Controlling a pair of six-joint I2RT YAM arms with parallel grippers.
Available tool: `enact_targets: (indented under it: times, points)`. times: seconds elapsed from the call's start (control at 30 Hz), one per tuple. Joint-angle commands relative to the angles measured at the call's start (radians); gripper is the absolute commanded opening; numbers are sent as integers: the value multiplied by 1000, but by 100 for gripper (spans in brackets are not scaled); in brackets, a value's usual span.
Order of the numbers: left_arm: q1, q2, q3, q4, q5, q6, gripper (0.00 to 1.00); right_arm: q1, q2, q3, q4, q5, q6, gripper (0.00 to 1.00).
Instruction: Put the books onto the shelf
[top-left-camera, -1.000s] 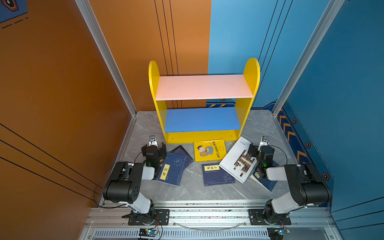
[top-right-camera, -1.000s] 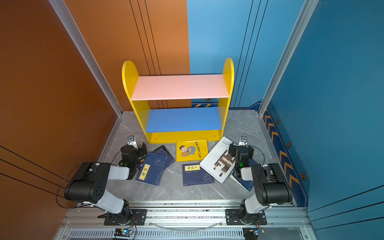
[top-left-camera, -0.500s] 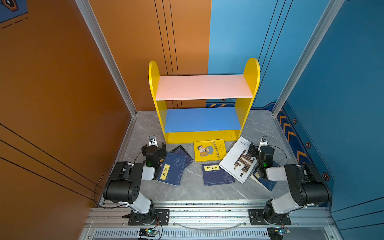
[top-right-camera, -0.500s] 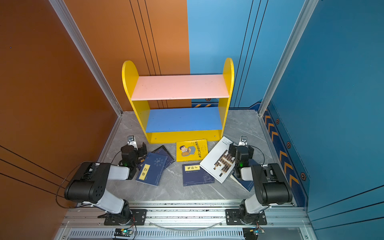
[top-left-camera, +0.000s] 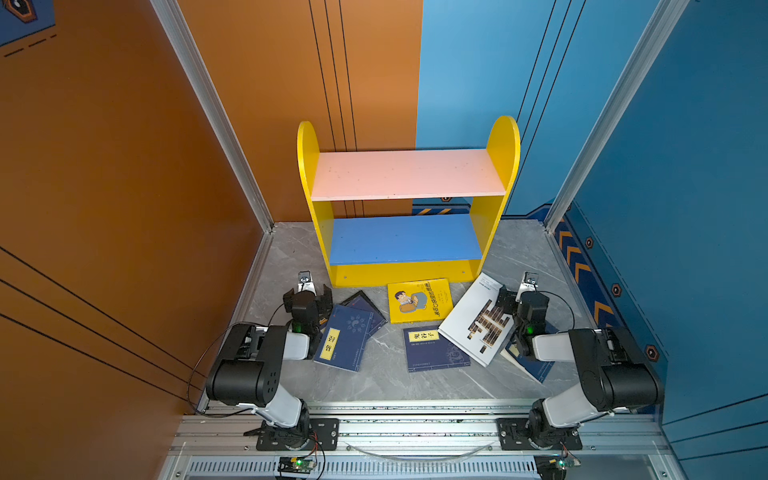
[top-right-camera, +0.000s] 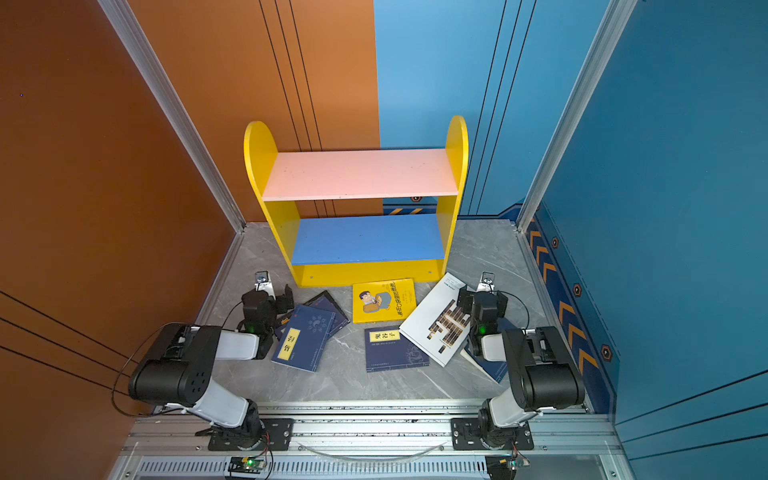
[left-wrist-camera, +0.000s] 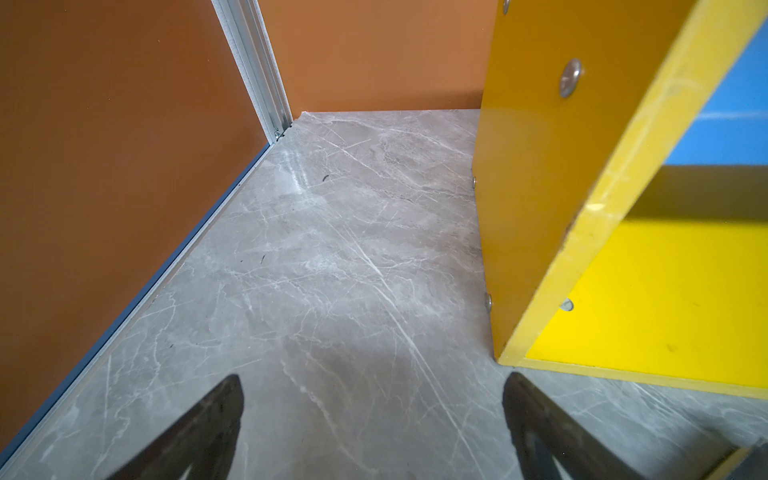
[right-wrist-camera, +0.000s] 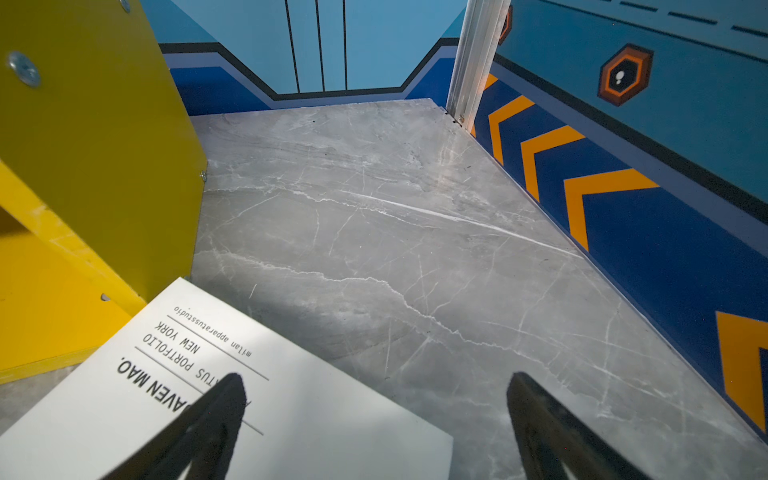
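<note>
The shelf (top-left-camera: 409, 174) (top-right-camera: 359, 174) stands at the back with its pink and blue boards bare. In front of it the books lie flat on the floor: a yellow one (top-left-camera: 419, 300), a white one (top-left-camera: 473, 320), a navy one (top-left-camera: 434, 349), and another navy one (top-left-camera: 345, 338) overlapping a black one (top-left-camera: 368, 302). A further navy book (top-left-camera: 536, 368) shows under the right arm. My left gripper (top-left-camera: 307, 294) (left-wrist-camera: 372, 382) is open over bare floor beside the shelf's left side (left-wrist-camera: 540, 187). My right gripper (top-left-camera: 517, 297) (right-wrist-camera: 372, 380) is open, one finger over the white book's corner (right-wrist-camera: 291, 399).
Orange wall (top-left-camera: 124, 208) closes the left side and blue wall (top-left-camera: 685, 208) the right. The grey marble floor (top-left-camera: 374, 382) ends at an aluminium rail (top-left-camera: 415, 428) in front, where both arm bases sit.
</note>
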Motion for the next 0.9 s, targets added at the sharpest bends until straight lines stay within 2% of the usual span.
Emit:
enact_targets:
  times: [0.0,0.63,0.7,0.8,0.87]
  points:
    - [3,-9,-2,-6,17,-9,98,-3,-8,13,-5,-11,5,100]
    - [1,-8,-1,-6,15,-5,98,-3,-8,15,-7,-11,4,100]
    - [0,-9,-2,-6,14,-5,98,-13,-10,15,-10,-44,6,100]
    - [-18,-22,3,-6,-37,7,98,-23,-42,60,-116,-99,-4,100]
    - [-35,-82,19,-91,-62,19,98,-16,-102,107,-243,-106,-17,100]
